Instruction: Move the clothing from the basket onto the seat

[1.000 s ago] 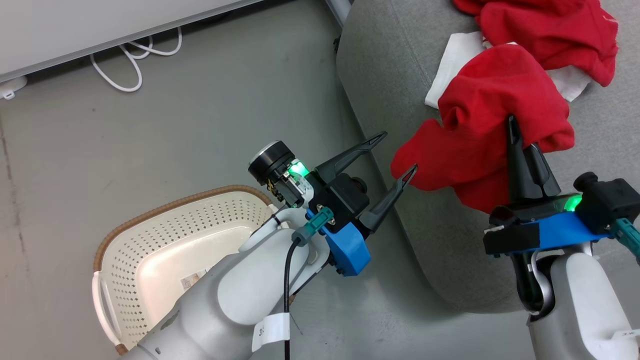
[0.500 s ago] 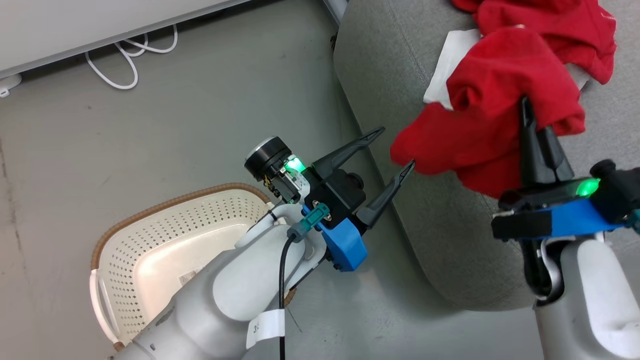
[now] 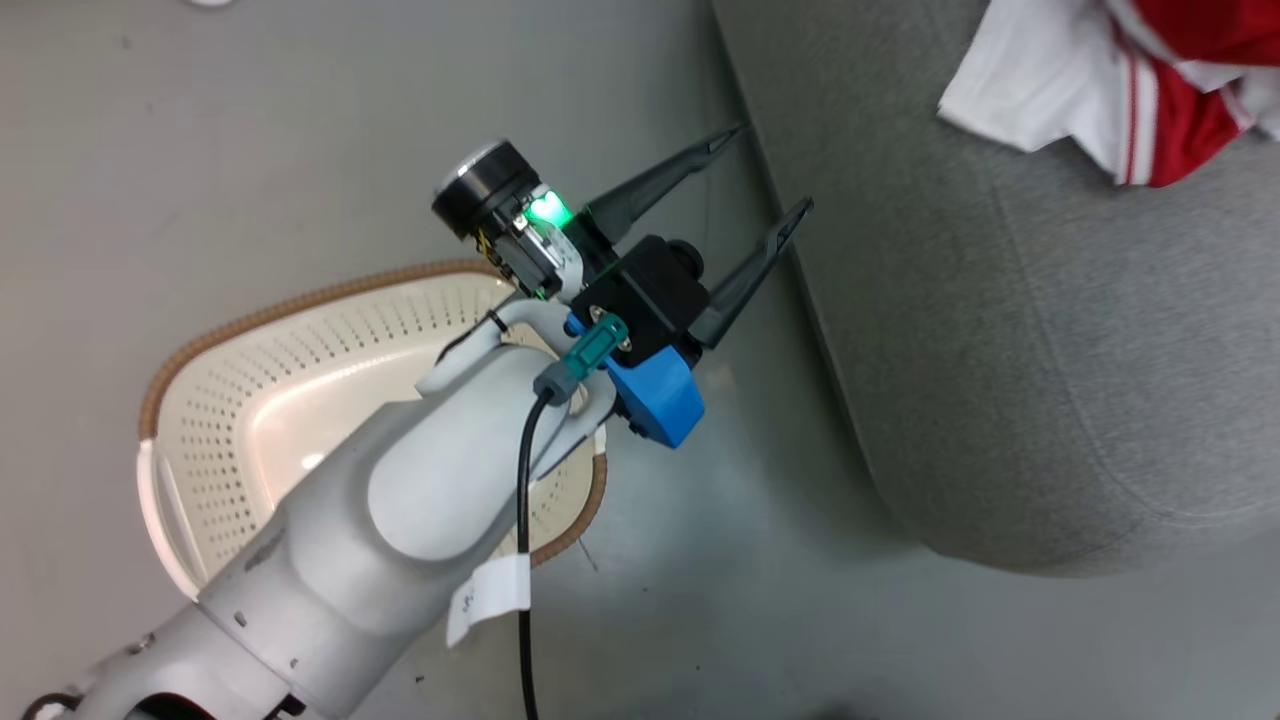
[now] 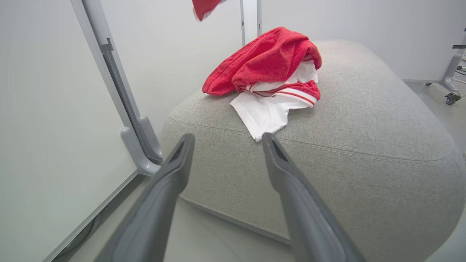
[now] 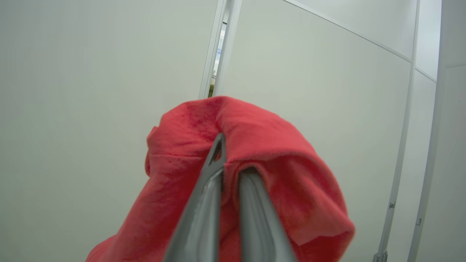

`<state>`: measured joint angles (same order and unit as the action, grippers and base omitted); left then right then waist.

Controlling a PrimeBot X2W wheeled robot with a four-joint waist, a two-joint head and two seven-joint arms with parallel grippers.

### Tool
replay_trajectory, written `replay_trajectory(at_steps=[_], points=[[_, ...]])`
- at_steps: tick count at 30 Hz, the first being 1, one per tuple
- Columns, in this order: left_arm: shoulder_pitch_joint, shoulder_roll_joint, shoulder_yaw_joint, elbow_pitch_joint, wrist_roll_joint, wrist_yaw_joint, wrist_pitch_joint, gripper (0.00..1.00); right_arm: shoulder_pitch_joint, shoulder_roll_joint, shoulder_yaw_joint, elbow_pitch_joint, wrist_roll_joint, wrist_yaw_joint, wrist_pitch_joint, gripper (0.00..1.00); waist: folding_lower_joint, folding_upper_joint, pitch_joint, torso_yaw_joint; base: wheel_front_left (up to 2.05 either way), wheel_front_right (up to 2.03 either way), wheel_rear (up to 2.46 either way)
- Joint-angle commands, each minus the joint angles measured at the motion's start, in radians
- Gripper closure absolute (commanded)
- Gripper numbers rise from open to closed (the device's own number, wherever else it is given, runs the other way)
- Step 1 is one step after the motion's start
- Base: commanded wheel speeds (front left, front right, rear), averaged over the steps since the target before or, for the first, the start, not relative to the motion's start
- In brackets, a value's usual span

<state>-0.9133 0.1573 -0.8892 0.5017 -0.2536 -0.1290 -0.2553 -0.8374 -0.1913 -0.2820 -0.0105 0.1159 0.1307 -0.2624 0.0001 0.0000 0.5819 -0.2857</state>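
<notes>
Because the grey seat (image 3: 1050,350) fills the head view from 12 to 4 o'clock and the basket (image 3: 300,297) sits on the floor (image 3: 250,150) at 8 o'clock, a pile of clothing (image 4: 269,65) already lies on the seat. The right gripper (image 5: 235,156), pinched shut on a red garment (image 5: 262,138), should clear the seat's edge, then release beside that pile. The left gripper (image 3: 776,167) hangs wide open, empty.

Office or lab room: white partition panels (image 4: 43,109), wheeled stand foot (image 4: 450,98), bare grey floor (image 3: 250,150), one upholstered grey seat (image 4: 364,127).
</notes>
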Motion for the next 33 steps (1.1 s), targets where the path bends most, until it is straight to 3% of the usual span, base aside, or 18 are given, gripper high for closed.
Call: replay_trajectory(at_steps=[1,7,13,21,25,26,27,28,33], points=[[-0.019,0.010,0.003,-0.005,0.005,0.000,0.004,0.00,-0.024,-0.011,-0.018,-0.004,0.007,0.000,-0.004,1.00,-0.0001,0.0000,0.070,0.023,0.00,0.00,0.00],[-0.075,0.033,0.004,-0.045,0.024,0.006,0.021,0.00,-0.124,-0.155,-0.203,0.058,0.009,0.000,-0.004,1.00,-0.0001,0.0000,0.185,0.037,0.00,0.00,0.00],[-0.096,0.047,-0.005,-0.071,0.029,0.007,0.029,0.00,-0.093,-0.204,-0.243,0.228,-0.012,0.000,-0.004,1.00,-0.0001,0.0000,0.240,0.035,0.00,0.00,0.00],[-0.099,0.061,-0.012,-0.086,0.024,0.008,0.033,0.00,-0.067,-0.152,-0.279,0.461,-0.054,0.000,-0.004,1.00,-0.0001,0.0000,0.268,0.043,0.00,0.00,0.00],[-0.099,0.065,-0.014,-0.086,0.019,0.015,0.033,0.00,-0.050,-0.126,-0.270,0.505,-0.067,0.000,-0.004,1.00,-0.0001,0.0000,0.267,0.043,0.00,0.00,0.00],[-0.099,0.065,-0.015,-0.085,0.018,0.015,0.033,0.00,-0.047,-0.119,-0.276,0.503,-0.066,0.000,-0.004,0.96,-0.0001,0.0000,0.264,0.042,0.00,0.00,0.00],[-0.099,0.064,-0.016,-0.084,0.017,0.015,0.032,0.00,-0.040,-0.114,-0.283,0.497,-0.065,0.000,-0.004,0.33,-0.0001,0.0000,0.260,0.043,0.00,0.00,0.00],[-0.098,0.063,-0.016,-0.083,0.018,0.018,0.029,0.00,-0.030,-0.108,-0.287,0.491,-0.066,0.000,-0.004,0.00,-0.0001,0.0000,0.253,0.043,0.00,0.00,0.00],[-0.065,0.053,-0.015,-0.066,0.004,0.026,0.013,0.00,0.056,-0.081,-0.295,0.433,-0.060,0.000,-0.004,0.00,-0.0001,0.0000,0.192,0.039,0.00,0.00,0.00]])
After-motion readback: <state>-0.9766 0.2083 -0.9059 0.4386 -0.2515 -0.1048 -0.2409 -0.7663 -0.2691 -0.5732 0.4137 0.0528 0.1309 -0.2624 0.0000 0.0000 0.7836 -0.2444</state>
